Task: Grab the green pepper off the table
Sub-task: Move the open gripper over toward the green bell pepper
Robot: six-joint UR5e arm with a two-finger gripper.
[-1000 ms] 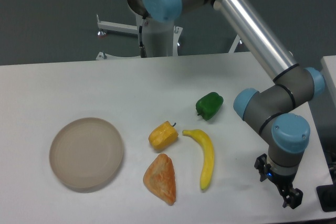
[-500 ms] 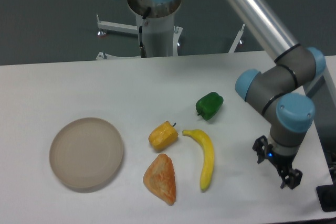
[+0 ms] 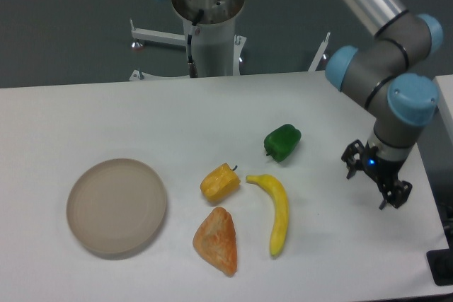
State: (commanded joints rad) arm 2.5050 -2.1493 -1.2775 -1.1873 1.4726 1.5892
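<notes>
Where the green pepper (image 3: 283, 142) lies on the table (image 3: 85, 111), it sits alone and untouched, its long axis running on a slant from lower left to upper right, with the short stem end toward the lower left. Just below and left of the pepper is the yellow-orange pepper (image 3: 220, 183); directly below the pepper the banana (image 3: 275, 211) curves downward, its upper tip near the yellow-orange pepper. Further below and left of the pepper lies a wedge of bread (image 3: 216, 241), and far to the pepper's left sits the round plate (image 3: 117, 206).

To the pepper's right, well apart from it, the gripper (image 3: 376, 184) hangs over the table with nothing in it, its two dark fingers spread apart and pointing downward. Above the gripper the wrist bends through blue-capped grey joints, and the silver forearm rises up and to the left out of view toward the base behind the table.
</notes>
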